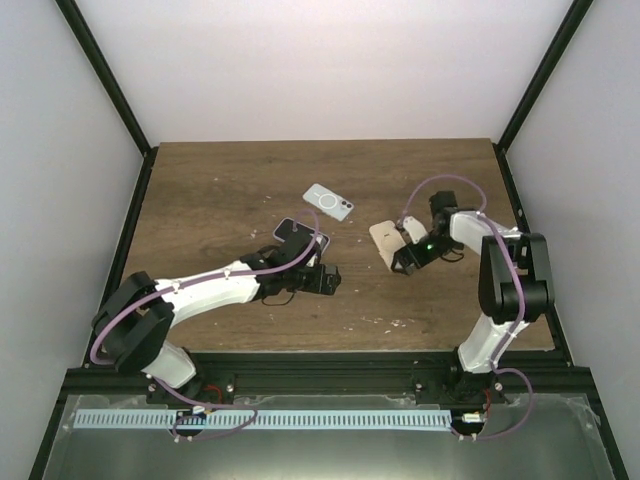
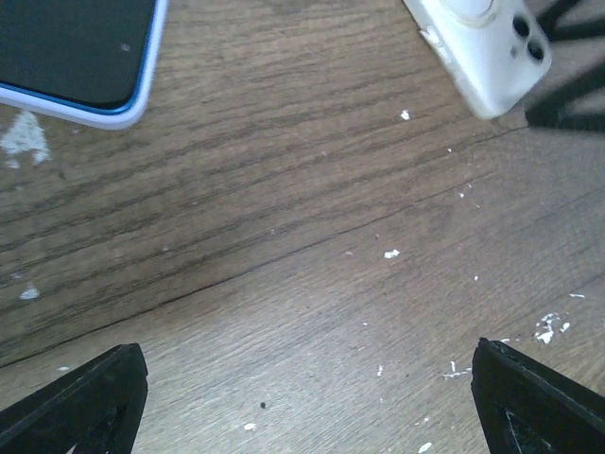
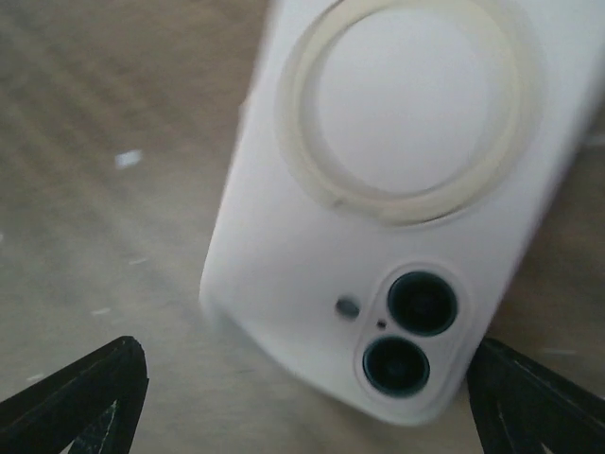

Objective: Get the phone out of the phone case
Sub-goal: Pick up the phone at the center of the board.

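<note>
A white phone case [image 3: 406, 170] lies back-up on the wooden table, with a round ring on its back. The phone's two dark camera lenses [image 3: 423, 303] show through its cutout. In the top view the case [image 1: 386, 243] lies right of centre. My right gripper [image 3: 307, 378] is open over the camera end of the case, one finger close by that corner and the other well away from the case on bare wood. In the left wrist view a corner of the case [image 2: 487, 43] shows at the top right. My left gripper [image 2: 307, 378] is open over bare wood, holding nothing.
A dark-screened phone with a blue rim [image 1: 300, 232] lies face-up beside the left gripper [image 1: 333, 278]; its corner [image 2: 66, 47] shows in the left wrist view. Another pale phone with a ring [image 1: 328, 201] lies farther back. White crumbs [image 2: 390, 253] dot the wood.
</note>
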Controlling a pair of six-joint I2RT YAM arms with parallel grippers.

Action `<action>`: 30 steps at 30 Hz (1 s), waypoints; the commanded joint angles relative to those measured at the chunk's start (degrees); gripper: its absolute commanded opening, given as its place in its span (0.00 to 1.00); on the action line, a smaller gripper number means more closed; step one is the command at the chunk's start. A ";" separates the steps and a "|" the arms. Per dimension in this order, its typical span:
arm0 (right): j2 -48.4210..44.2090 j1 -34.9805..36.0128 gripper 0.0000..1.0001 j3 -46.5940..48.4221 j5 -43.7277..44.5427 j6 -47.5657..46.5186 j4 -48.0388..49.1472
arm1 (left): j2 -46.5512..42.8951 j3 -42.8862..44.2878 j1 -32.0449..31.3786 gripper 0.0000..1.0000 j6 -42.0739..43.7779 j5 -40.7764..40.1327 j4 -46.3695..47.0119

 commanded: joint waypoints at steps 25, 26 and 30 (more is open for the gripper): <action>18.68 8.77 1.00 37.76 -6.28 -15.83 -14.55 | -20.81 -10.59 3.49 0.96 -5.06 -8.19 1.18; 20.07 8.69 1.00 38.65 -6.44 -15.02 -14.68 | -21.07 -10.82 3.43 0.96 -5.09 -7.98 1.28; 23.55 8.37 1.00 39.29 -7.40 -13.19 -16.00 | -21.73 -11.37 3.39 0.96 -4.61 -7.59 1.09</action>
